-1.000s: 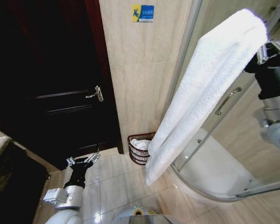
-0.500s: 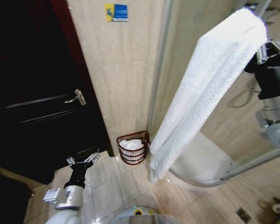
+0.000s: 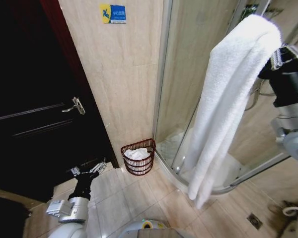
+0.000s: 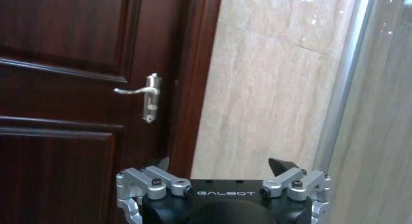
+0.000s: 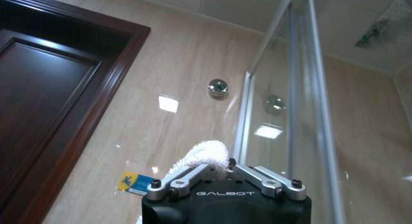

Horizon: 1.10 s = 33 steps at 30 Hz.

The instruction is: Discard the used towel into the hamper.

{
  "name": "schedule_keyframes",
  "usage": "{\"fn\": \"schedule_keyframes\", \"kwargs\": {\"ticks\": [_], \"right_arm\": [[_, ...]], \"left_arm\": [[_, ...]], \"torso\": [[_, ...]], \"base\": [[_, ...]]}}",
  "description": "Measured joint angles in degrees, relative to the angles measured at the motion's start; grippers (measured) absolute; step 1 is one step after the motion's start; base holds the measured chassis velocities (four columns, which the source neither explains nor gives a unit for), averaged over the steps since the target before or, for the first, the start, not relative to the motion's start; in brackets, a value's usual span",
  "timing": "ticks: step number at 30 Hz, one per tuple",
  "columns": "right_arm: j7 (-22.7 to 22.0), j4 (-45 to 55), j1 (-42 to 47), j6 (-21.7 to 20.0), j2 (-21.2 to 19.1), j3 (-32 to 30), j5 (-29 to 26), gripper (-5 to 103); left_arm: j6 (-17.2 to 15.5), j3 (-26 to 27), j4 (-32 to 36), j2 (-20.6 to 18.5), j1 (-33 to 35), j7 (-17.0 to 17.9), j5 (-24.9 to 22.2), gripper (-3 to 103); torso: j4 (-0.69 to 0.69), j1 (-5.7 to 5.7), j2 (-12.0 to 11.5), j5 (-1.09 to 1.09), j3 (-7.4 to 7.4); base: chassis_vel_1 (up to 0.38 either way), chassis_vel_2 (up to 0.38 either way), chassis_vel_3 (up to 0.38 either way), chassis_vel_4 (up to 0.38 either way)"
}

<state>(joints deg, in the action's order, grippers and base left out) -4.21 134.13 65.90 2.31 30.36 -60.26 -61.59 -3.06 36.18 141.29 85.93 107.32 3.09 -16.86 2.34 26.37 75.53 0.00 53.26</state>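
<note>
Right tool (image 3: 280,54) clamped on white towel (image 3: 228,104) at upper right, wire hamper (image 3: 138,157) lower centre, left tool (image 3: 88,170) open lower left.

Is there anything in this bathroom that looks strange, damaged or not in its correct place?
Nothing looks damaged or spilled. The hamper stands upright on the floor by the tiled wall, already holding some white cloth. The white towel hangs from the raised right hand, well above the floor. The left hand is low, near the door.
</note>
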Motion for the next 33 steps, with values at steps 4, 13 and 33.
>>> {"fn": "schedule_keyframes", "kwargs": {"ticks": [4,13,33], "right_arm": [[-0.1,-0.1,-0.1,0.0,-0.2,0.0,0.0,2],[-0.1,-0.1,-0.2,0.1,-0.2,0.1,0.0,2],[-0.1,-0.2,-0.2,0.1,-0.2,0.1,0.0,2]], "left_arm": [[0.0,0.0,0.0,0.0,0.0,0.0,0.0,100],[0.0,0.0,0.0,0.0,0.0,0.0,0.0,100],[0.0,0.0,0.0,0.0,0.0,0.0,0.0,100]], "torso": [[0.01,0.01,0.0,0.0,0.01],[0.01,0.0,0.0,0.03,0.0],[0.0,-0.01,0.0,0.05,-0.01]], "base": [[0.182,0.166,-0.166,-0.196],[0.254,0.245,-0.246,-0.245],[0.165,0.177,-0.151,-0.168]]}}
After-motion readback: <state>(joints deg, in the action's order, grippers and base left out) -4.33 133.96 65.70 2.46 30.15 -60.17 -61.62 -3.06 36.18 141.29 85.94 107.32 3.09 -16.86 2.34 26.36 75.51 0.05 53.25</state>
